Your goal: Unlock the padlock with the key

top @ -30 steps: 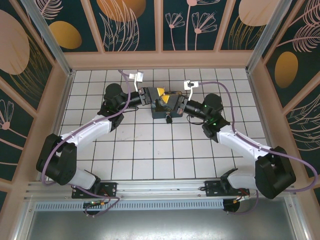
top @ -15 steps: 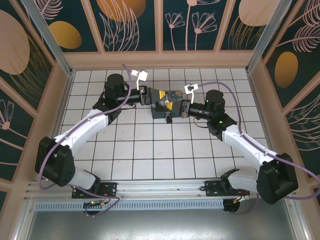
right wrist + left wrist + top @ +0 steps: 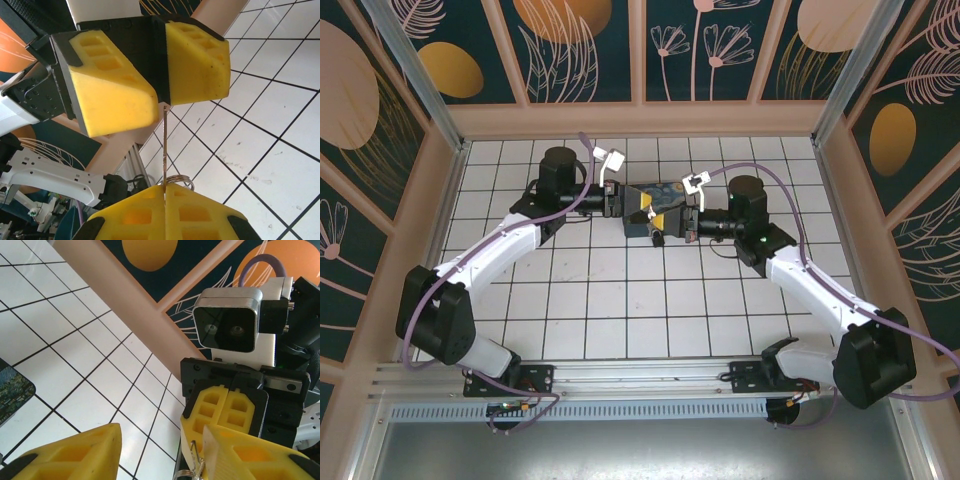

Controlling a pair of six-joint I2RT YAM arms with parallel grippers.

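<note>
The right gripper (image 3: 164, 194) pinches the key (image 3: 164, 149) (thin, stiff, likely slippery) at its ring end, a sound hold. The left gripper (image 3: 161, 442) gapes by the blade, perhaps touching.

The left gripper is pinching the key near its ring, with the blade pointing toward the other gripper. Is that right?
Not the left. It is the right gripper that is pinching the key near its ring, with the blade pointing toward the other one, the left gripper, whose fingers stand apart. The right wrist view shows it.
</note>
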